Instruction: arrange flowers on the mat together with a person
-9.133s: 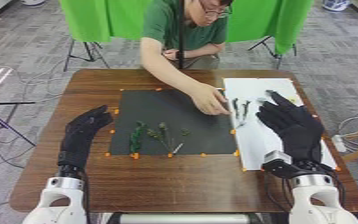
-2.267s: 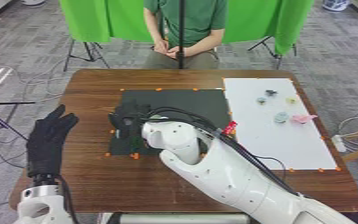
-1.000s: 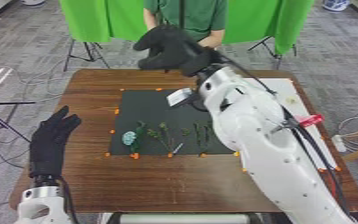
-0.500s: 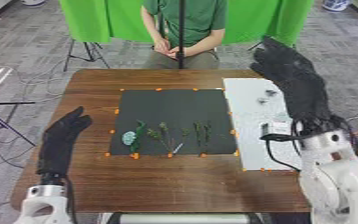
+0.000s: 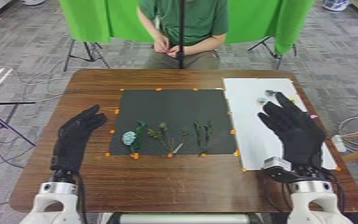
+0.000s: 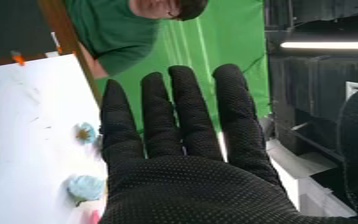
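In the head view, my right hand (image 5: 295,132) is over the white sheet with straight fingers and holds nothing; my left hand (image 5: 76,137) is open left of the dark mat (image 5: 162,107). On the mat's lower half lie a light-blue flower (image 5: 129,136) beside a green leafy stem (image 5: 141,131), thin stems with small buds (image 5: 164,131), and two dark green stems (image 5: 202,134) further right. Small flowers (image 5: 270,93) lie at the white sheet's far end. In the right wrist view my right hand (image 6: 189,185) has its fingers spread, past a pale blue flower (image 6: 86,187) and a smaller blue one (image 6: 85,133).
The white sheet (image 5: 251,120) borders the mat's right side, with orange tape bits around both. Brown wood (image 5: 175,185) lies between the mat and the table's near edge. A person sits across the table, hands in the lap.
The light-blue flower now lies on the mat, and two stems from the white sheet lie there too. My right arm has swung back from the mat to the right; my left hand has shifted slightly.
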{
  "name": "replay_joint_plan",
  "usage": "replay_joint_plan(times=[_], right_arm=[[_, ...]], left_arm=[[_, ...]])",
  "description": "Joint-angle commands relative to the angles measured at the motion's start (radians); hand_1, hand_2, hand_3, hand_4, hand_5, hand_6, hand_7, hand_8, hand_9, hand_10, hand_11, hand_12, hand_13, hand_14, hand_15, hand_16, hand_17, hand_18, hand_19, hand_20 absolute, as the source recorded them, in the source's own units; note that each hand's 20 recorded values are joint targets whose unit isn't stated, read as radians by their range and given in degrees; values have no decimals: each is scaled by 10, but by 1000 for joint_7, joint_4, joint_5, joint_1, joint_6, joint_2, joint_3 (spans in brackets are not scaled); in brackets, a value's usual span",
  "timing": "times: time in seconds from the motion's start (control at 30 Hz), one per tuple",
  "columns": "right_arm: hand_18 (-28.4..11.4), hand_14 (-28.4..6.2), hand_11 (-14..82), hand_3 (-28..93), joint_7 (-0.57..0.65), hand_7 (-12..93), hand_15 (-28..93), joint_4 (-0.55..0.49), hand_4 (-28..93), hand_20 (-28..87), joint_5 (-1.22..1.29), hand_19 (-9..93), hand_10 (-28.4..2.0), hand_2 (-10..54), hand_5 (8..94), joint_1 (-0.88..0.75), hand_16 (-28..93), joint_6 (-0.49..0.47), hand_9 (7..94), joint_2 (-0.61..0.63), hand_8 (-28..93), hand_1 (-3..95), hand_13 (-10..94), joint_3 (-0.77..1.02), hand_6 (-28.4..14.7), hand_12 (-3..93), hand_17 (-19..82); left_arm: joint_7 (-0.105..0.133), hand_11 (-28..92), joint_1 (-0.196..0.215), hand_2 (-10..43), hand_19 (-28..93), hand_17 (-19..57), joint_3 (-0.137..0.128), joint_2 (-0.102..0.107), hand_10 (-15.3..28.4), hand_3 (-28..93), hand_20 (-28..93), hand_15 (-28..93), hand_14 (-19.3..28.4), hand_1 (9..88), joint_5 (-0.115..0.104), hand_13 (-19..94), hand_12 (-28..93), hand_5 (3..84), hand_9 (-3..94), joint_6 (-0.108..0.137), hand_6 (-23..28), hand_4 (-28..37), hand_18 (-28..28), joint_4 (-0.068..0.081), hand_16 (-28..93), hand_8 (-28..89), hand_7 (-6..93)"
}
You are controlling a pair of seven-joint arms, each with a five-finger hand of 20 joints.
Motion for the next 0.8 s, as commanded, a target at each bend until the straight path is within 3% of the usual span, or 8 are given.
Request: replay_joint_plan(times=[0.03, 0.8], right_arm=[[-158, -135, 55, 778, 49, 97, 107, -19, -175, 283, 4, 88, -149, 48, 444, 2, 176, 0, 444, -11, -75, 53, 338, -14, -1, 146, 191], [-161, -143, 66, 767, 68, 106, 132, -27, -165, 303, 73, 111, -153, 59, 486, 1, 208, 6, 499, -13, -72, 58, 399, -17, -6, 166, 199]], left_arm=[[-10, 176, 17, -61, 78, 23, -2, -17, 134, 691, 157, 158, 184, 219, -6, 349, 149, 454, 450, -5, 49, -250, 139, -4, 46, -51, 123], [-21, 175, 16, -59, 78, 20, -10, -18, 133, 690, 157, 171, 186, 222, -20, 347, 150, 454, 449, -6, 50, -247, 140, -3, 47, -50, 121]])
